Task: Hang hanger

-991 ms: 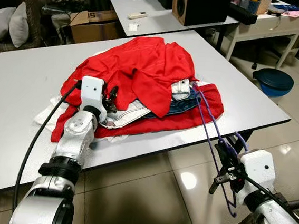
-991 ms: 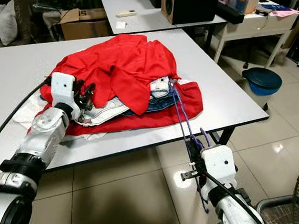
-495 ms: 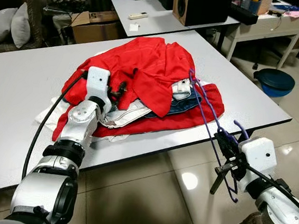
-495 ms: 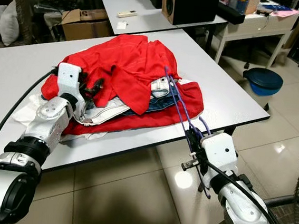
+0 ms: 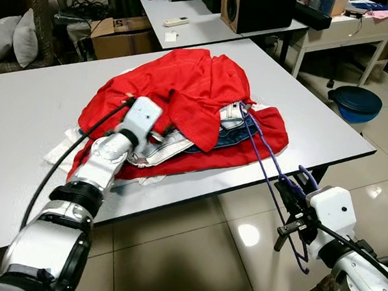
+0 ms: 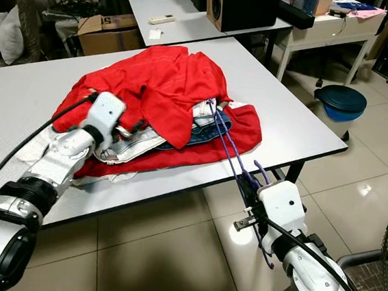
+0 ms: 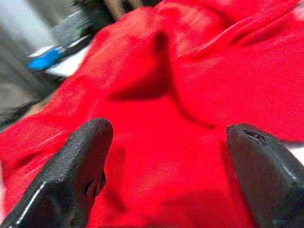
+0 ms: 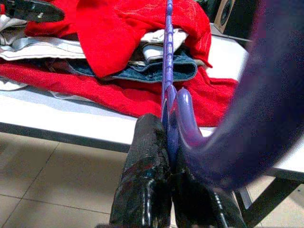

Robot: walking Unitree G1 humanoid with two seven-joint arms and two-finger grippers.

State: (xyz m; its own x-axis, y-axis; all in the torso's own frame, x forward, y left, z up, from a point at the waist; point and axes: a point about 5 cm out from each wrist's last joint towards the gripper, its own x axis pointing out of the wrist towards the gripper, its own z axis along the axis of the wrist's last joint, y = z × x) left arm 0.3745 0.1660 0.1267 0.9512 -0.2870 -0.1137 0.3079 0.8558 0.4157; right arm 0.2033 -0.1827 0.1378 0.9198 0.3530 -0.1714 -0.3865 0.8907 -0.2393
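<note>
While my right gripper point(image 5: 287, 196) clamps the purple hanger point(image 5: 265, 152), my left gripper point(image 7: 166, 156) gapes over the red garment point(image 5: 185, 90); hanging remains undone

1. I can read one mark only: a dark printed letter, seemingly an "S", on the side of the cardboard box point(image 5: 122, 34) beyond the far edge of the desk point(image 5: 19, 108).
2. The rest of that print is too small for me to read.
3. I can make out no other text, label, brand or number on anything else.
</note>
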